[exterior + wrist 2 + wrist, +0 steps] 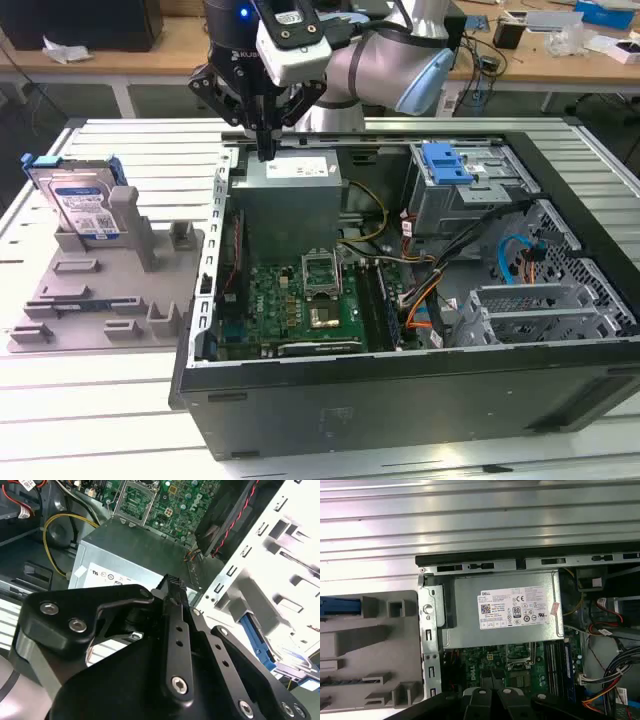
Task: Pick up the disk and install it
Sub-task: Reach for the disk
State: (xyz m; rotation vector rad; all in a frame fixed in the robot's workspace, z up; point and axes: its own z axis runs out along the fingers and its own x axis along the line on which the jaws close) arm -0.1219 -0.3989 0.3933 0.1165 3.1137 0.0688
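Claw (266, 150) above computer case (400, 405) — slatted table (130, 140).

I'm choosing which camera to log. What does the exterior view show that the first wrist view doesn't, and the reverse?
The exterior view adds the disk, label facing out, standing in the grey fixture at that view's left, and the blue bracket atop the drive cage. The first wrist view adds the label on the power supply, seen straight on. Both share the power supply, the motherboard, the fixture and the gripper, shut and empty above the power supply.
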